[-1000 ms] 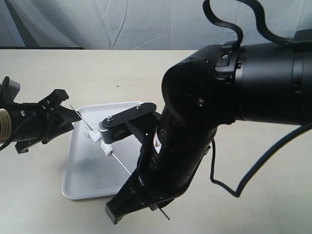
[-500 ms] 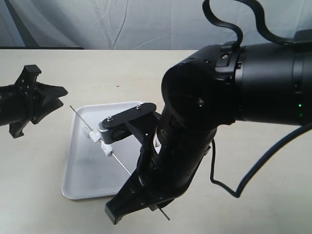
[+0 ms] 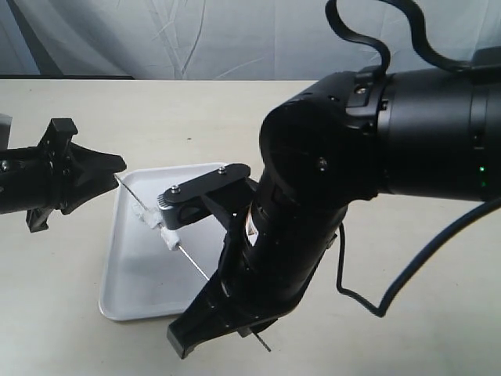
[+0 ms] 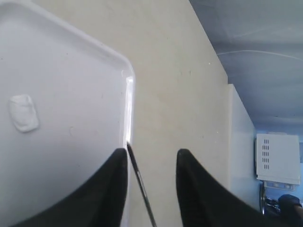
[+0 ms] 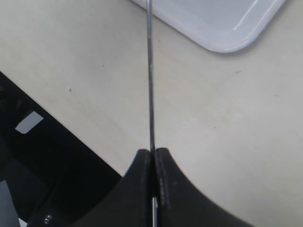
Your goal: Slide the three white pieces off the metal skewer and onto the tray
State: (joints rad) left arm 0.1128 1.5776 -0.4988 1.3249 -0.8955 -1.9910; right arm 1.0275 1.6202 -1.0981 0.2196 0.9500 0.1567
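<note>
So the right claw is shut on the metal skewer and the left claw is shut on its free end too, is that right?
Not quite: the left wrist view shows the left claw open, the metal skewer passing between its spread fingers. The right claw is shut on the skewer.

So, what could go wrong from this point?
1. The left gripper is open around only the tip of the metal skewer, which lies nearer one finger; closing could push the thin rod aside.
2. That tip sits right over the rim of the tray, so white pieces slid off that end might land on the table instead.
</note>
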